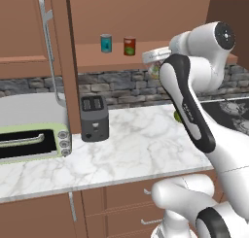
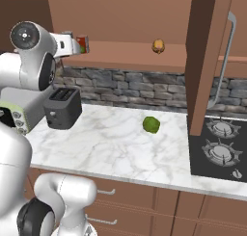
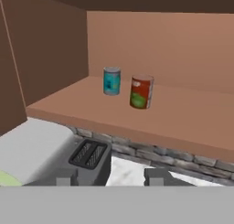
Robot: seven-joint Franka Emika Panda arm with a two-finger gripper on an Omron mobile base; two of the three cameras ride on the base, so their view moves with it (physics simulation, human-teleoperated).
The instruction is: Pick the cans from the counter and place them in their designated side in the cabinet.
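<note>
— So where are the cans now?

— Well, the red can (image 1: 129, 45) stands up straight on the shelf of the cabinet (image 1: 97, 59). It is a small round tin, red all over, with a green patch low on its front. Just beside it, on its left, stands the teal-blue can (image 1: 106, 42). The two are close but not touching.

— And the other one?

— Up in the air! The cream can (image 1: 154, 67) is at the end of the white arm, right by the front edge of the shelf and a bit to the right of the red one. It has a shiny silver lid on top and some red and green on its side. It leans a little.

— Is the gripper (image 3: 109, 179) open?

— No, it is pinching the cream can. From the hand's own camera the two dark finger tips (image 3: 155, 176) stand a little apart, and they look across the shelf at the red can and the blue one.

— What is on the counter (image 1: 136, 144)?

— It is white with grey lines, like marble. A dark toaster (image 1: 93, 118) sits on it under the shelf, and a small round green fruit (image 2: 151, 124) lies further right.

— Anything else on the shelf?

— Yes, a little orange-brown thing (image 2: 158, 46), well apart from the cans, over on the far right half.
</note>
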